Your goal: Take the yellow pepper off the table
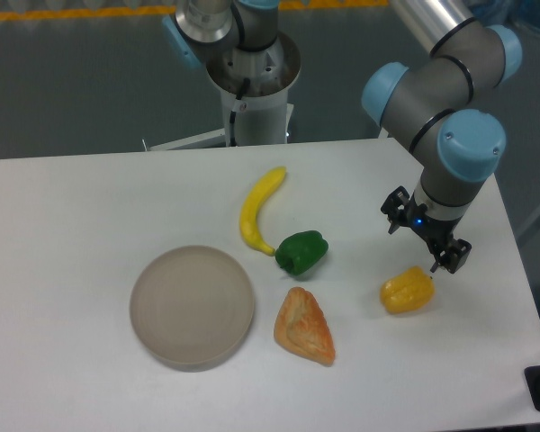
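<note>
Pincer (pixel 427 241) spread wide, empty, just up-right of yellow pepper (pixel 408 292) on bench (pixel 72 216). Pepper sits apart from green pepper (pixel 301 252), so easy approach, I reckon.

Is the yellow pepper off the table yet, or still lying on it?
Still on the table. The yellow pepper lies on the white surface; the gripper is just above and behind it, not closed around it.
</note>
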